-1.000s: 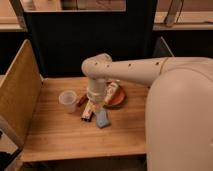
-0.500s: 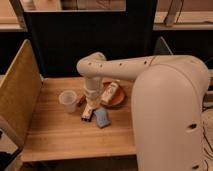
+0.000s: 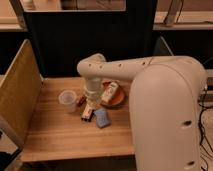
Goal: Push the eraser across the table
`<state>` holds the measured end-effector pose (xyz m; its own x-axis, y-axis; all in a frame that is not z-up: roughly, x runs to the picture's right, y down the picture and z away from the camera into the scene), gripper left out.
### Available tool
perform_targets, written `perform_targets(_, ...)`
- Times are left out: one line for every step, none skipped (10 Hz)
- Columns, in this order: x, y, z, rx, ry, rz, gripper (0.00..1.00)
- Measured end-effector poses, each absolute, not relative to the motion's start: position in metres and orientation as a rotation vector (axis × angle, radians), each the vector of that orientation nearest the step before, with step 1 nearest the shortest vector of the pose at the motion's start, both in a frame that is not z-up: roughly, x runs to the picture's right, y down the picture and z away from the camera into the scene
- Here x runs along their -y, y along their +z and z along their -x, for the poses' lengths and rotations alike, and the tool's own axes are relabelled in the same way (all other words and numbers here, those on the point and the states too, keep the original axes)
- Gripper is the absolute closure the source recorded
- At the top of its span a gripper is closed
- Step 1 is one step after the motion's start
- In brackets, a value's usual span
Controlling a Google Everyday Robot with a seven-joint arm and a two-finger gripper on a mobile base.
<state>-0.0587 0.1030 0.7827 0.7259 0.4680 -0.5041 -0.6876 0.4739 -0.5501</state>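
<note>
Eraser (image 3: 87, 115) is found near the middle of the table (image 3: 55, 137), lying on the light wooden planks just below the gripper (image 3: 90, 107), with its pale top face turned upward and its long side running roughly toward the near edge. Whether it is touched by the gripper cannot be made out.

In the single camera view, the gripper is held low over the tabletop, pointed downward at the end of a white arm (image 3: 120, 67) that is reached in from the large white body on the right and bent at an elbow above the table. How the gripper is set, spread or closed, cannot be made out, since its tip is hidden by the wrist.

A translucent cup (image 3: 67, 99) is stood upright just to the left of the gripper. A flat blue pad (image 3: 102, 118) is laid just to the right of the eraser. An orange plate (image 3: 121, 98) is placed behind and to the right of the gripper, and a white bottle (image 3: 110, 93) with a label is laid tilted on it. The left side of the table is bordered by an upright wooden panel (image 3: 17, 95).
</note>
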Motion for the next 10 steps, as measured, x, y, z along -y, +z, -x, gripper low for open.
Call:
perform_targets(-0.107, 0.794, 0.064, -0.301, 0.707, 0.803, 1.0)
perform_targets(-0.108, 0.801, 0.064, -0.301, 0.703, 0.796, 1.0)
perform_targets(-0.11, 0.811, 0.067, -0.296, 0.713, 0.791, 1.0)
perform_targets(-0.112, 0.821, 0.068, -0.295, 0.733, 0.79, 1.0)
perform_targets(-0.112, 0.829, 0.067, -0.302, 0.751, 0.789, 1.0)
perform_targets(-0.114, 0.837, 0.064, -0.314, 0.77, 0.791, 1.0)
perform_targets(-0.117, 0.843, 0.061, -0.329, 0.781, 0.797, 1.0)
perform_targets(-0.118, 0.845, 0.059, -0.336, 0.785, 0.8, 1.0)
perform_targets(-0.118, 0.845, 0.059, -0.336, 0.785, 0.8, 1.0)
perform_targets(-0.118, 0.845, 0.059, -0.336, 0.785, 0.8, 1.0)
